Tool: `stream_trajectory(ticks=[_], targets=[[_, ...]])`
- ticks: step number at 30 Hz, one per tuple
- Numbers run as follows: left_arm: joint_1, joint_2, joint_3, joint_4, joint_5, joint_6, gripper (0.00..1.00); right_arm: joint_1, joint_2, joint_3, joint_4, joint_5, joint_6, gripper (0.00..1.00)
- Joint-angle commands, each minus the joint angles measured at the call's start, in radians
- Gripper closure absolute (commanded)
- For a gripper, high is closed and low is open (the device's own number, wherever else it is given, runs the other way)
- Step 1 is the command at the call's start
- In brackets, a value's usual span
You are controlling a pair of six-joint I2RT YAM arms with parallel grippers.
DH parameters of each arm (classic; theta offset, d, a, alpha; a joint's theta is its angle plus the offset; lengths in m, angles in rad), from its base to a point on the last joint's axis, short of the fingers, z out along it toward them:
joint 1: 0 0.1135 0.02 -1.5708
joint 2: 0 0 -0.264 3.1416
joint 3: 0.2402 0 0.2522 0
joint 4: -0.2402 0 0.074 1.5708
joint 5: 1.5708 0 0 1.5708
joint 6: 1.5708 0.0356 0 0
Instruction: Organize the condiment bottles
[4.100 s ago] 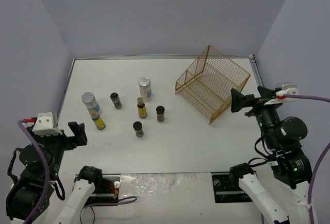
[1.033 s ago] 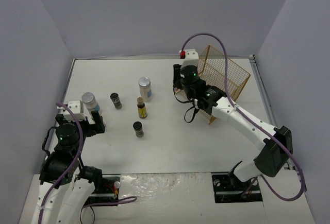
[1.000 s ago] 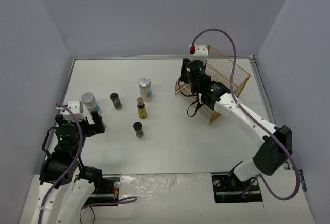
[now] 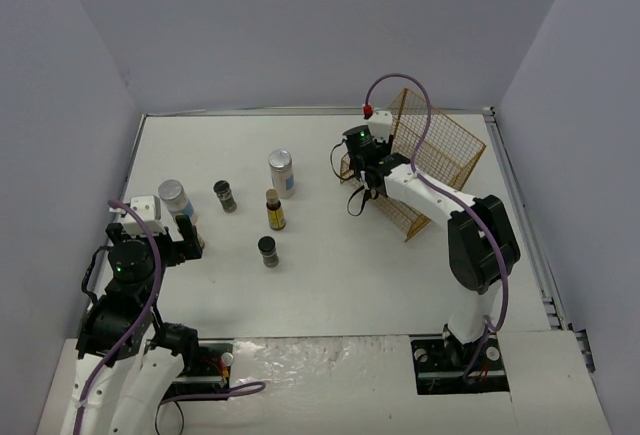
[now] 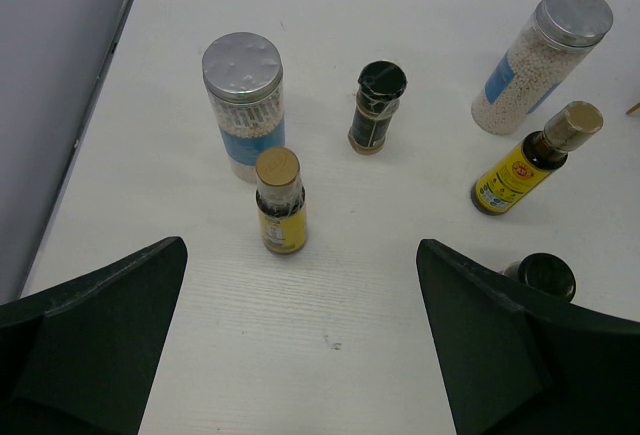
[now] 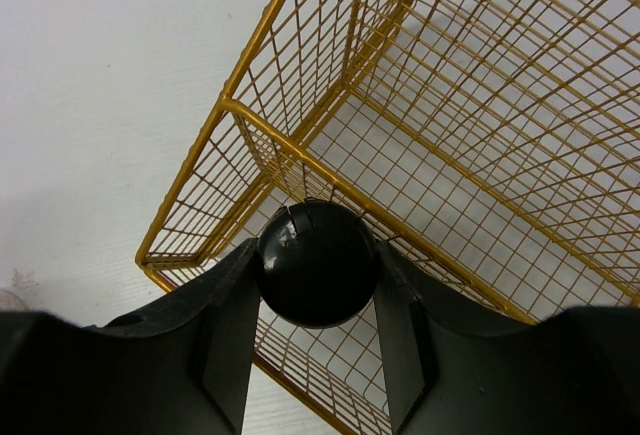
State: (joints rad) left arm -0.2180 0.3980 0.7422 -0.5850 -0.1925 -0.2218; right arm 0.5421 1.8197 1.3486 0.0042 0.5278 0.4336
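My right gripper (image 6: 318,267) is shut on a dark jar with a round black cap (image 6: 318,260) and holds it above the near-left corner of the gold wire basket (image 6: 470,145). In the top view that gripper (image 4: 363,177) is at the basket's left end (image 4: 425,160). My left gripper (image 5: 302,252) is open and empty, high over the table. Ahead of it stand a slim yellow-labelled bottle (image 5: 280,205), a silver-lidded jar (image 5: 243,105), a dark jar (image 5: 378,105), a second silver-lidded jar (image 5: 545,55), a second yellow bottle (image 5: 525,160) and a dark jar (image 5: 545,275) half hidden by my right finger.
The bottles stand loosely spread over the left half of the table (image 4: 330,285). The basket lies tilted at the back right, close to the right wall. The left wall is close beside the left arm.
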Motion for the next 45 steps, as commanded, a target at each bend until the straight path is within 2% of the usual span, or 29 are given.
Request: stream_trajectory(ticks=[1, 4, 11, 22, 26, 30, 35, 39, 45], targets=[[-0.003, 0.034, 0.026, 0.062, -0.002, -0.008, 0.03, -0.008, 0.005, 0.001, 0.058, 0.015, 0.028, 0.75], [-0.003, 0.042, 0.028, 0.062, 0.001, -0.008, 0.03, -0.007, 0.007, 0.0, 0.052, -0.002, 0.033, 0.62], [-0.003, 0.043, 0.029, 0.06, 0.004, -0.008, 0.03, -0.007, -0.017, -0.003, 0.035, -0.031, 0.041, 0.46], [-0.003, 0.047, 0.031, 0.057, 0.003, -0.007, 0.03, 0.003, -0.202, -0.019, -0.039, -0.107, -0.008, 0.23], [-0.003, 0.045, 0.032, 0.059, 0.005, -0.007, 0.03, 0.009, -0.271, -0.013, -0.086, -0.17, -0.056, 0.12], [-0.003, 0.045, 0.032, 0.062, 0.006, -0.004, 0.03, 0.059, -0.338, -0.035, -0.105, -0.318, -0.166, 0.07], [-0.001, 0.045, 0.034, 0.065, 0.011, -0.002, 0.03, 0.261, -0.371, -0.09, -0.094, -0.389, -0.333, 0.0], [-0.001, 0.047, 0.035, 0.061, 0.015, -0.002, 0.03, 0.339, -0.366, -0.135, -0.045, -0.475, -0.374, 0.0], [-0.001, 0.042, 0.035, 0.063, 0.008, -0.002, 0.03, 0.435, -0.342, -0.221, 0.119, -0.589, -0.395, 0.0]])
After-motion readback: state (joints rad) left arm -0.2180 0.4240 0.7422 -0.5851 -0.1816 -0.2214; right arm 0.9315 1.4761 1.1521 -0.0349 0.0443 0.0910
